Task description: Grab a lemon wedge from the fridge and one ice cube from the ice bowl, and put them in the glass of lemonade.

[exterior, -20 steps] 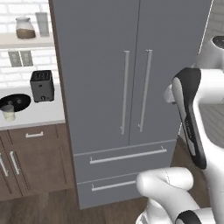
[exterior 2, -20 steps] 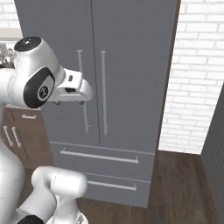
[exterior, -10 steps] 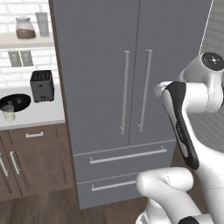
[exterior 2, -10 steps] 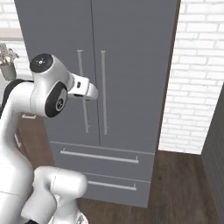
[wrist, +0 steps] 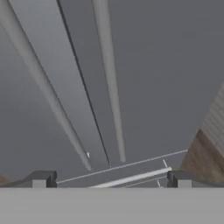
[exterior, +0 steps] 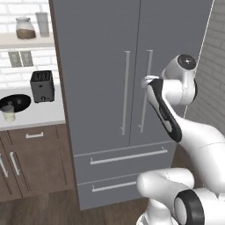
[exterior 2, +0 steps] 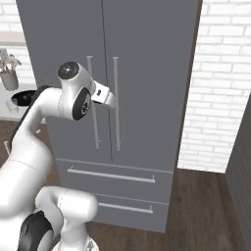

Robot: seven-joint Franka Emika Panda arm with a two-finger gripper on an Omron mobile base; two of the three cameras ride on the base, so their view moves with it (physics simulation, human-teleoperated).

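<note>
The grey fridge (exterior: 101, 66) stands straight ahead with both doors shut, so the lemon wedge is hidden. My gripper (wrist: 110, 181) is open with nothing between its fingertips (wrist: 41, 179). It faces the two long door handles (wrist: 109, 78) from close by. In the left base view the gripper (exterior: 145, 81) is level with the upper part of the right door's handle (exterior: 147, 70). The black ice bowl (exterior: 15, 102) and the small glass of lemonade (exterior: 8, 114) sit on the white counter far to the left.
A dark toaster (exterior: 41, 85) stands on the counter (exterior: 39, 116) beside the fridge, above brown cupboards (exterior: 30, 158). Two fridge drawers (exterior: 127, 158) lie below the doors. A white brick wall (exterior 2: 220, 88) is on the right.
The arm has reached forward, bringing the hand from in front of the fridge closer to its door handles. The gripper has stayed open and the doors shut.
</note>
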